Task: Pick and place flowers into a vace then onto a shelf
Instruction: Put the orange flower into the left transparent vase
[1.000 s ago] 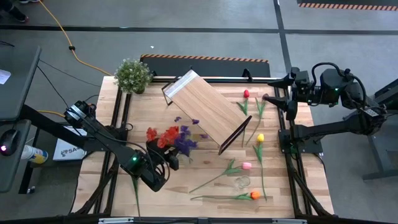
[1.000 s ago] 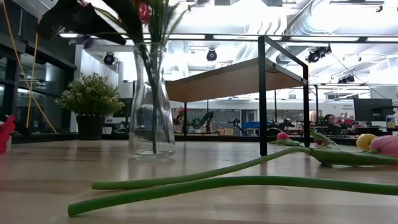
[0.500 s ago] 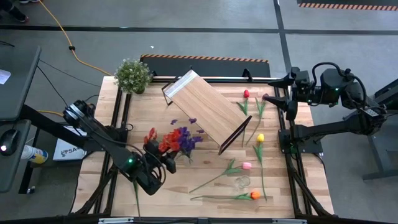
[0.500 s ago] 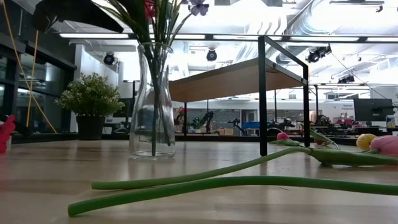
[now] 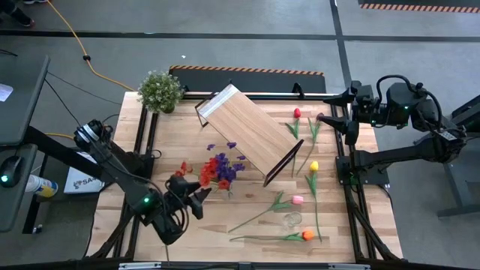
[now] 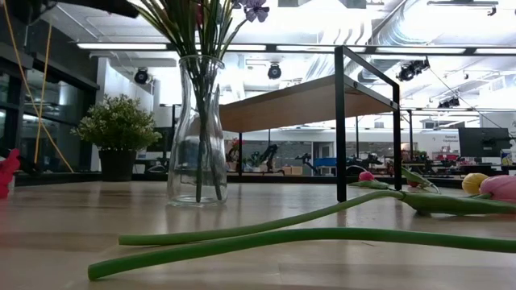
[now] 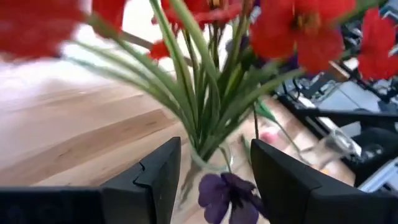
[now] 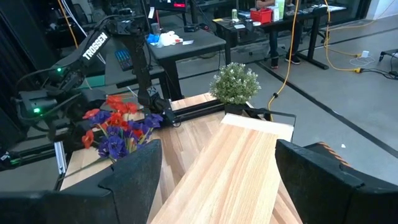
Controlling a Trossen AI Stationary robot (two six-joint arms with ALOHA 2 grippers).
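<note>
Glass vase (image 6: 197, 133) stands upright on the table (image 5: 247, 225), left-centre of the high view, just left of the shelf's lower end. In it: red sprays (image 5: 206, 174) + purple sprigs (image 5: 225, 166), green stems fanning out of the neck; blooms spill over the rim.

Table is pale planks w/ black frame rails. Shelf (image 5: 247, 131) lies diagonally at centre, light-wood board, thin black legs at both ends. Bushy potted plant (image 5: 160, 90) at upper left corner. Room behind: bright ceiling lights, desks, monitors.

Loose tulips on the right half: red (image 5: 297, 113), yellow (image 5: 314, 166), pink (image 5: 298, 199), orange (image 5: 307, 235), long green stems lying flat.

Left gripper (image 5: 196, 198) lower left, just beside the vase, fingers parted, holding nothing. Right gripper (image 5: 330, 118) upper right, over the table's back right corner, fingers spread wide, empty.
</note>
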